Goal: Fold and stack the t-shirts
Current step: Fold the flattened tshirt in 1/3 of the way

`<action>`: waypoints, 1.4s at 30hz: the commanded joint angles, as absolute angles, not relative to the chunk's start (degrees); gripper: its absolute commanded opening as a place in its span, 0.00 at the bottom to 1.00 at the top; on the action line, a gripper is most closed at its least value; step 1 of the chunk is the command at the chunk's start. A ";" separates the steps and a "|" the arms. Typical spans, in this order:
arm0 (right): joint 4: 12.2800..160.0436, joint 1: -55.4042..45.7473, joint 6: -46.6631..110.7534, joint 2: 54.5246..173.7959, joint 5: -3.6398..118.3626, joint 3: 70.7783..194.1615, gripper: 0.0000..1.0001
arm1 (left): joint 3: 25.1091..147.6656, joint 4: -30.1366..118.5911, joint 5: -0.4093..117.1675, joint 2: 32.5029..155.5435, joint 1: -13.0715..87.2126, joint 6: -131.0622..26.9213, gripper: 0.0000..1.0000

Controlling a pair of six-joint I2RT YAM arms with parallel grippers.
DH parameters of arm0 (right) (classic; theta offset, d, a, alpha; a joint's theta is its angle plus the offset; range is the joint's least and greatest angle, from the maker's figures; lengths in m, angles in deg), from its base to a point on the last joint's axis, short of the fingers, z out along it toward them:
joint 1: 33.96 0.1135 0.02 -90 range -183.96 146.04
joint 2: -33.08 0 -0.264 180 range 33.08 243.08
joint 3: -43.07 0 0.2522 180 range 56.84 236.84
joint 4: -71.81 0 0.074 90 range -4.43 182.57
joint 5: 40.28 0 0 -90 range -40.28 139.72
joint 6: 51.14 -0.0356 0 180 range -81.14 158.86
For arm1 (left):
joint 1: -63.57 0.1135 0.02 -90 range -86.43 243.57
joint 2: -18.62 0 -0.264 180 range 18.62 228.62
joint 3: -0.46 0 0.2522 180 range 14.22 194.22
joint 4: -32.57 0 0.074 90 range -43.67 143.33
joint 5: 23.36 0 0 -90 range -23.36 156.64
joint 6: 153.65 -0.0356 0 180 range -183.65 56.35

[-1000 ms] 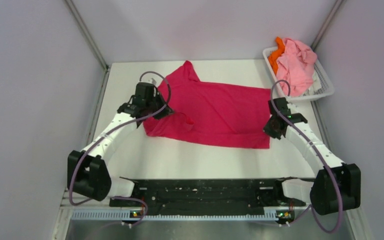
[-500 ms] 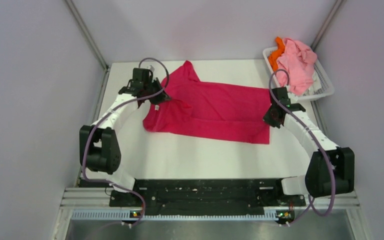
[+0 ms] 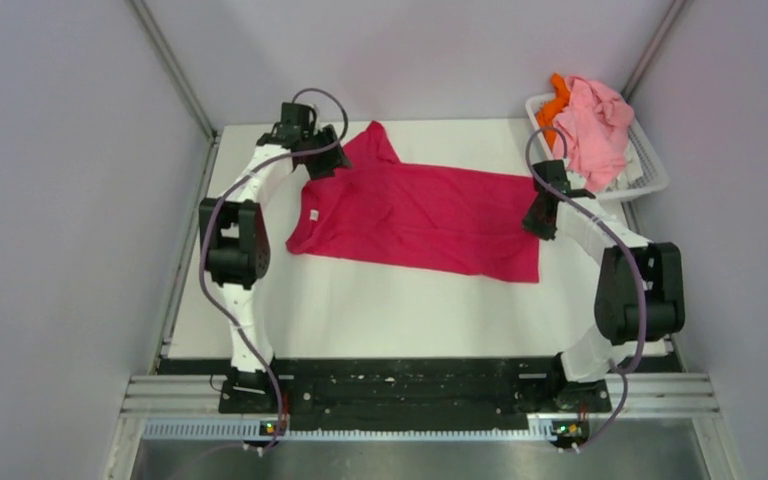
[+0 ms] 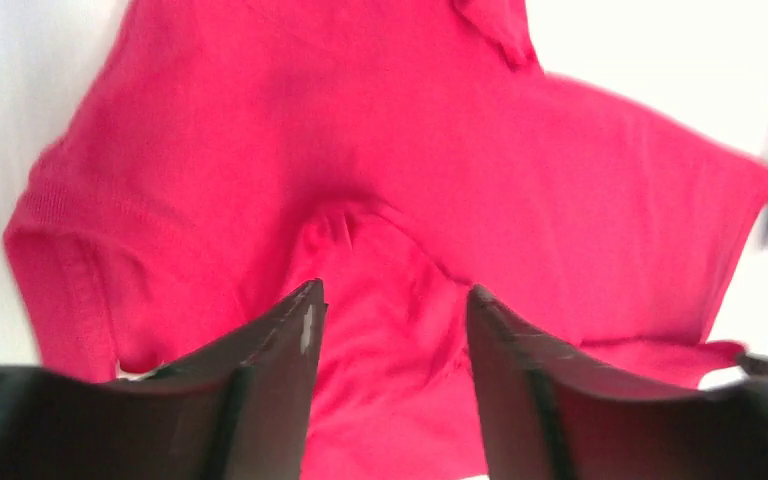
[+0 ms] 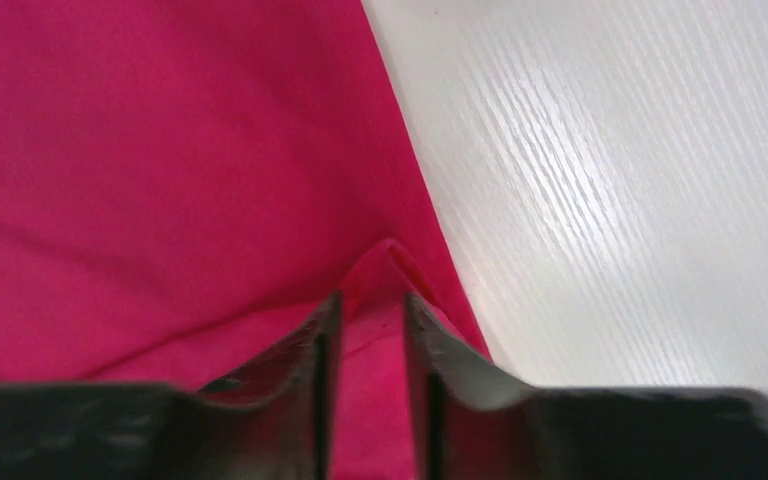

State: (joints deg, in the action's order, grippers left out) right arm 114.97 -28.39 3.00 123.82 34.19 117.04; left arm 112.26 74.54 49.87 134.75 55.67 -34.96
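Observation:
A magenta-red t-shirt (image 3: 430, 215) lies spread flat across the middle of the white table (image 3: 380, 310), its small white neck label (image 3: 312, 216) at the left end. My left gripper (image 3: 318, 163) hovers over the shirt's far left shoulder. In the left wrist view its fingers (image 4: 392, 295) stand wide apart above wrinkled cloth (image 4: 380, 180), so it is open. My right gripper (image 3: 538, 218) sits at the shirt's right hem. Its jaws (image 5: 372, 300) are narrowly parted, with a small raised ridge of the shirt (image 5: 388, 262) just beyond the tips. Light pink (image 3: 597, 120) and orange (image 3: 557, 100) t-shirts are heaped in the basket.
The white slatted basket (image 3: 650, 178) stands at the far right corner of the table. Grey walls with metal corner posts close in the left, back and right sides. Both arm bases are on the black rail at the near edge.
Both arms reached toward the back of the table, dragging the shirt that way and flattening it. Both grippers, shut on the cloth before, have now parted and let go.

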 commanded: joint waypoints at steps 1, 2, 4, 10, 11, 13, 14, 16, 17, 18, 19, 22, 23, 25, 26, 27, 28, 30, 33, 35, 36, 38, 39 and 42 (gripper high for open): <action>112.80 -29.22 4.33 126.66 31.57 122.64 0.41 | 128.89 87.04 53.38 143.78 56.58 -37.89 0.91; 113.43 -29.29 3.79 126.08 31.08 122.53 0.55 | 129.97 88.50 54.81 143.73 56.60 -37.99 0.98; 113.53 -29.23 3.50 123.93 31.31 120.99 0.78 | 127.63 89.11 56.44 140.28 56.58 -37.41 0.99; 111.37 -22.72 3.00 112.71 32.68 111.34 0.84 | 99.31 72.18 44.66 121.76 54.04 -34.53 0.99; 110.23 -20.99 3.28 111.60 33.44 109.82 0.85 | 96.07 71.07 44.27 120.43 53.16 -34.36 0.99; 107.28 -19.09 3.37 110.69 36.93 107.18 0.85 | 89.21 68.01 43.34 118.83 51.99 -33.94 0.99; 105.26 -18.83 3.32 110.72 39.54 105.83 0.85 | 86.97 65.82 42.79 119.16 51.92 -33.53 0.99; 101.57 -18.48 2.64 112.01 42.72 104.21 0.85 | 85.36 64.39 43.50 121.80 52.45 -32.46 0.99; 100.20 -18.20 2.72 113.02 43.64 103.87 0.85 | 85.91 65.16 43.82 123.80 52.87 -32.13 0.99; 98.61 -17.89 2.89 114.16 44.29 103.51 0.85 | 86.82 66.27 43.78 125.79 53.36 -31.83 0.99; 97.65 -17.54 2.92 115.24 44.79 103.35 0.85 | 87.30 66.89 43.68 127.53 53.79 -31.76 0.99; 95.93 -16.04 3.24 118.16 46.01 102.22 0.85 | 86.78 68.23 46.75 130.68 54.34 -31.14 0.99; 96.40 -15.57 3.20 118.64 45.87 101.61 0.85 | 86.46 69.62 47.73 131.12 54.34 -30.94 0.99; 96.98 -14.39 2.59 118.55 44.71 99.41 0.85 | 83.96 70.97 50.08 130.45 54.34 -30.56 0.99; 97.05 -14.02 2.32 118.14 44.67 97.91 0.85 | 81.92 71.02 50.92 129.29 54.33 -30.35 0.99; 97.56 -13.92 1.99 117.56 44.94 96.69 0.85 | 79.41 71.04 51.45 127.60 54.34 -30.26 0.99; 98.12 -13.78 1.70 116.85 44.97 95.26 0.85 | 76.65 70.73 51.59 125.54 54.34 -30.22 0.99; 99.74 -13.22 1.40 114.94 44.71 92.73 0.85 | 70.68 69.96 51.83 120.73 54.30 -29.67 0.99; 103.46 -11.64 0.32 110.32 44.58 89.19 0.85 | 62.82 69.92 52.55 113.29 54.25 -28.24 0.99; 105.92 -10.41 -0.95 107.04 45.20 86.64 0.85 | 57.11 69.70 52.88 107.66 54.11 -26.83 0.99; 106.52 -9.87 -1.41 105.34 45.80 85.43 0.85 | 55.33 69.18 52.85 106.16 53.85 -26.07 0.99; 107.90 -9.09 -2.70 102.20 46.66 83.54 0.89 | 49.97 68.36 53.32 101.10 52.99 -24.47 0.99; 108.90 -8.68 -3.26 100.76 46.66 82.99 0.90 | 48.06 68.17 53.85 99.25 52.54 -23.42 0.99; 111.86 -7.49 -5.01 96.53 46.18 81.94 0.92 | 42.97 67.54 54.60 94.80 51.93 -21.30 0.99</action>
